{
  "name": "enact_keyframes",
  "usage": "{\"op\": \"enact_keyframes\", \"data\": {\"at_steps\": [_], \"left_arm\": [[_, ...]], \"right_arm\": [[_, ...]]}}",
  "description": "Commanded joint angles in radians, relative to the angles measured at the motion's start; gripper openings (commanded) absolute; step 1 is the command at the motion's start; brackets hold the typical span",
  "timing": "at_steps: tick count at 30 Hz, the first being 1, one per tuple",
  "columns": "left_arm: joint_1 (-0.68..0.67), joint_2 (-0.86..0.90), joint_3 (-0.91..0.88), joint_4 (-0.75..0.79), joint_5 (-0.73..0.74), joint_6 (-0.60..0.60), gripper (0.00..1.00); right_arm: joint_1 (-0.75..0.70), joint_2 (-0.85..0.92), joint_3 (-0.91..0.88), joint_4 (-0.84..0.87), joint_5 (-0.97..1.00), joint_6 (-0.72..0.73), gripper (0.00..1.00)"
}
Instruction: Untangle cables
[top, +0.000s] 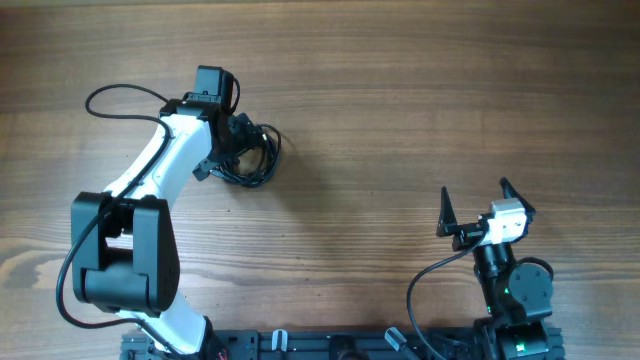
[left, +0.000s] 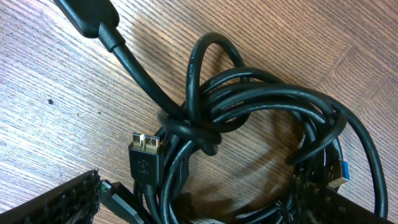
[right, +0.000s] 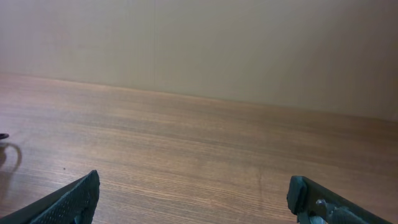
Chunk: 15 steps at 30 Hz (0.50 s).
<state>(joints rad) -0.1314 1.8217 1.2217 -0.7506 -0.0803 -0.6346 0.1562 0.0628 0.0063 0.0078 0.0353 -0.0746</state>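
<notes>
Overhead: the cables (top: 258, 160) lie as one knotted black coil on the table (top: 420, 90), left of centre and toward the far side. Your left gripper (top: 238, 138) hangs right over it, jaws wide, holding nothing. The right gripper (top: 475, 195) is parked near-right, well apart from the coil, also wide and empty; the right wrist view shows only bare wood between its fingers.

The left wrist view shows the cables (left: 249, 93) wound into loops, with one strand cinched round the bundle at a knot (left: 193, 134). A silver-tipped plug (left: 144, 158) sticks up just beside the knot, a blue-tipped plug (left: 339, 177) sits lower right, and a bigger black plug (left: 93, 15) runs off top left. The left gripper (left: 193, 208) straddles the near part of the bundle; I can't tell if the pads touch it.

Step in hand looks like first grasp. Don't close on the whole bundle, that probably just tightens it. Take one strand or a plug end near the knot, and bring the right arm over to pin the rest. Feed plugs back through the loops rather than yanking.

Room: lots of open wood to the right and far side for laying strands out. No table edge shows near the coil. Watch the left arm's own wire loop (top: 110, 95) nearby; it's not part of the job.
</notes>
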Motion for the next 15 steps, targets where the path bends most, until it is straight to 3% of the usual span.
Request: {"op": "enact_keyframes", "data": {"at_steps": [1,15], "left_arm": [[0.005,0.011,-0.01,0.003,0.005,-0.002,1.0],[0.005,0.011,-0.01,0.003,0.005,-0.002,1.0]], "right_arm": [[-0.004,0.001,-0.001,0.005,0.02,0.015,0.99],[-0.004,0.021,-0.001,0.005,0.02,0.015,1.0]]}}
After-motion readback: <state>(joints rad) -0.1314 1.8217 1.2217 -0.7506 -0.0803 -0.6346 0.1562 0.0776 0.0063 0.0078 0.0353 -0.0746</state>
